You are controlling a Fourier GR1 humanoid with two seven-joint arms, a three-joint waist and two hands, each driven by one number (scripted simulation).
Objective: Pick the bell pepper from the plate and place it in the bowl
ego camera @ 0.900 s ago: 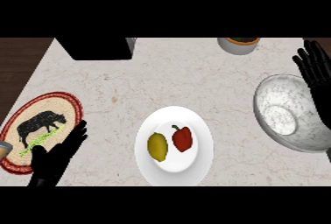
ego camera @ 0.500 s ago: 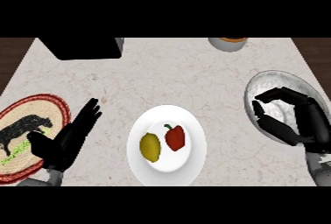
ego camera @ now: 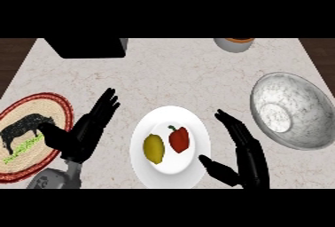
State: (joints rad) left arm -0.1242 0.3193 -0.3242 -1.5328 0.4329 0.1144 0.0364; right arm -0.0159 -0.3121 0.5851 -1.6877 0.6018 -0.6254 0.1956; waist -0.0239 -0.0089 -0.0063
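- R hand: fingers straight, thumb out, holds nothing; just right of white plate.
- L hand: relaxed, nothing held, over patterned mat edge.
- Red bell pepper on plate beside lemon.
- Bowl at right, marble counter.

Above plate: the white plate lies open from above; only the right thumb overhangs its rim.
On plate: a yellow fruit sits just left of the red bell pepper, crowding its left side.
Right flank: the right hand stands open at the plate's right edge.
Plate to bowl: the right hand between them; the bowl is unobstructed.
Left side: the left hand and a patterned mat.
Far edge: a black box and a small cup, well apart from the plate.
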